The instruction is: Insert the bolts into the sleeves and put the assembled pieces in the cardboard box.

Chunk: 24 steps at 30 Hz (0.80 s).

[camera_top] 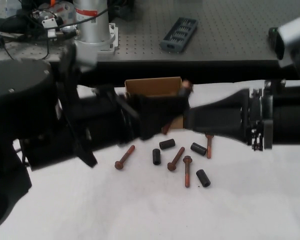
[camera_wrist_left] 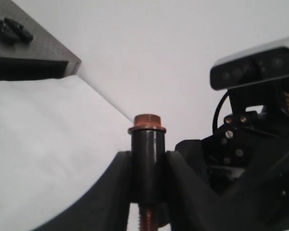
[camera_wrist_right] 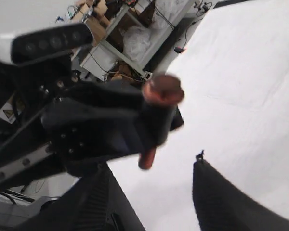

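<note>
The left tool is clenched on a black sleeve with a copper bolt seated through it. The flanged head sits above the fingers and the threaded tip pokes out beneath. The right tool faces it from close by, fingers spread and gripping nothing. The cardboard box sits just behind the two tools.

The grip is on the sleeve alone, so tipping the left tool over on the way to the box could let the bolt slide out. A swing might also strike the nearby right tool. Letting go short of the opening would drop the piece among the loose bolts and loose sleeves below the tools on the white-covered tabletop.

Beyond the box, a dark perforated board carries a metal column and a black rack. Cluttered shelving stands past the left tool.
</note>
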Available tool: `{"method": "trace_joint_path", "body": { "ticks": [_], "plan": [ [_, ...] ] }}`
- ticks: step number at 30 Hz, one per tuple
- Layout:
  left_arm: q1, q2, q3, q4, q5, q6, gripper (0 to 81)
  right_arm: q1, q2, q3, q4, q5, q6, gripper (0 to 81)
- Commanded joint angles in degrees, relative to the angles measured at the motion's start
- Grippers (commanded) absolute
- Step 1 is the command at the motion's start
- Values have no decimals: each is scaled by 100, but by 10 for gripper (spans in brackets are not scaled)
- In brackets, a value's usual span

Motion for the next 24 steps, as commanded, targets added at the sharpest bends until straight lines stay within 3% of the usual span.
{"method": "trace_joint_path", "body": {
  "ticks": [1,9,17,20,24],
  "plan": [
    [8,-53,-78,-315,-158,63,6,-6,-37,-55,28,14,-145,400],
    [8,-53,-78,-299,-215,162,6,-42,-37,-50,64,25,-170,400],
    [313,155,-320,969,-669,1655,6,-512,-37,-50,767,-454,-511,384],
    [584,585,-663,1212,-476,1802,6,-767,-37,-50,1172,-651,-834,292],
    [929,1430,-1281,1238,-407,1815,6,-1131,-37,-50,1451,-929,-1070,99]
  ]
}}
